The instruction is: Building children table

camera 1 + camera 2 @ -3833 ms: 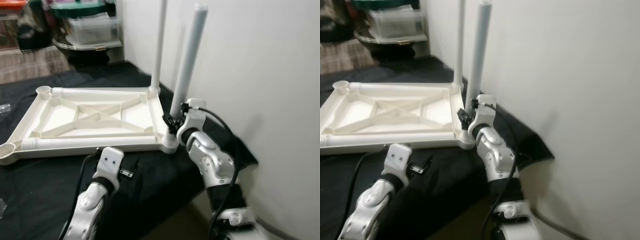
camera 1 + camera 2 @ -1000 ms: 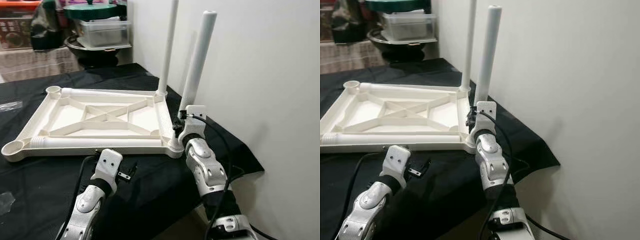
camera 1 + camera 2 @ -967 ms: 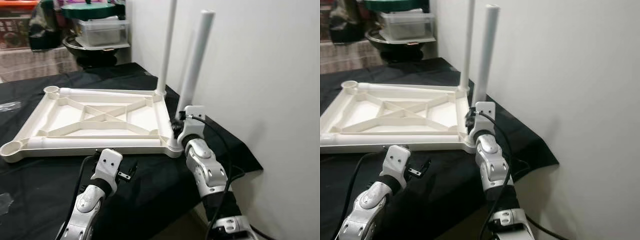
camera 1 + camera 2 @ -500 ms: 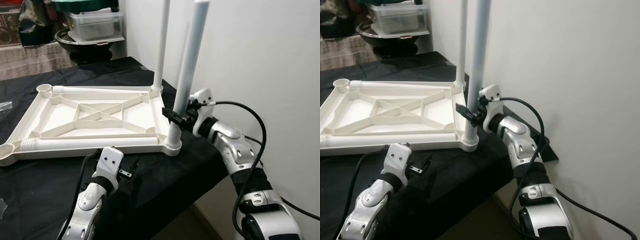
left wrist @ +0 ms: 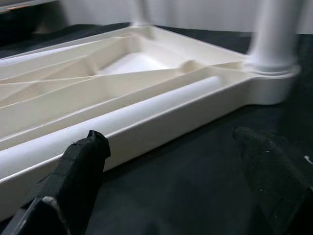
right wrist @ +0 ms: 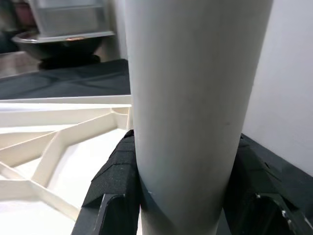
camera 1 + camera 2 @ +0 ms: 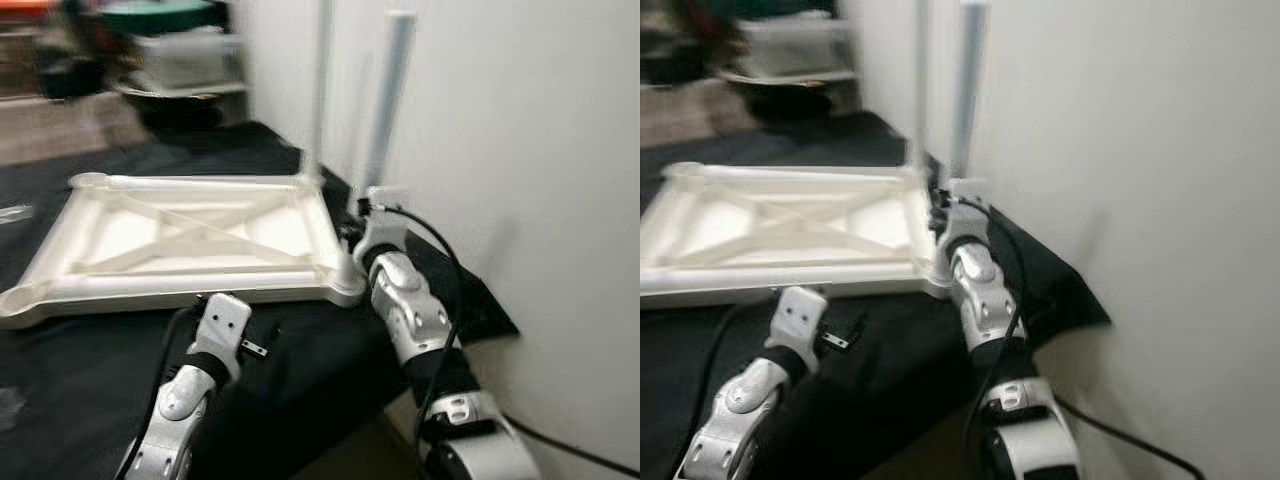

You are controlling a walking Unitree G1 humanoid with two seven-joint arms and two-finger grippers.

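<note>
The white tabletop frame lies upside down on a black cloth. Two white legs stand in its right-hand corners, the far leg and the near leg. My right gripper is shut on the near leg just above its corner socket. In the right wrist view a black finger presses on each side of the leg. My left gripper is open and holds nothing. It hovers low over the cloth in front of the frame's near rail, and its fingers stand wide apart.
A white wall rises close behind the legs on the right. The black cloth drops over the table's edge near my right arm. A clear plastic box and dark clutter sit at the back left.
The head view has shifted and blurred. My right elbow has swung in from the right to below the leg. The gripper still holds the leg. The left arm has stayed still.
</note>
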